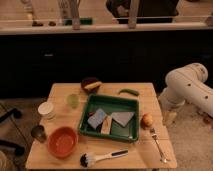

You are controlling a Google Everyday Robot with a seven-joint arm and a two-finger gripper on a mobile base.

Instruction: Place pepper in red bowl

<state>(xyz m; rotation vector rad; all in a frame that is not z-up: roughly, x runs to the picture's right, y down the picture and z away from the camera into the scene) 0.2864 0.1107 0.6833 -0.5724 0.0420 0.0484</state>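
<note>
Where a dark cabinet front [100, 55] fills the back of the scene, a wooden table [145, 155] stands before it and carries nearly everything else. A white robot arm [187, 85] comes in from the right and bends down beside the table's right edge. The gripper [170, 118] hangs at the arm's lower end, off the tabletop and near the fruit. Whether it is wide, narrow or holding anything cannot be told.

A green tray [131, 134] sits at the middle of the table. The red bowl [63, 142] rests at the front left, just beside the tray's front left corner. A brush [102, 158] with a black head and a white handle lies along the front edge. A dark bowl [90, 82] with something yellow in it stands behind the tray's back left corner.

Inside the tray, a blue sponge [97, 119] and a grey sponge [122, 118] lie side by side. A white container [47, 110] stands near the left edge. A fork [158, 144] lies at the front right.

The pepper [129, 92], green and slim, lies on bare wood just behind the tray's back rim, towards its right end. It is well apart from the red bowl, with the tray between them.

A green cup [73, 100] stands just left of the tray, and a metal cup [38, 133] stands beside the red bowl. A round orange fruit [147, 120] sits just beside the tray's right wall.
</note>
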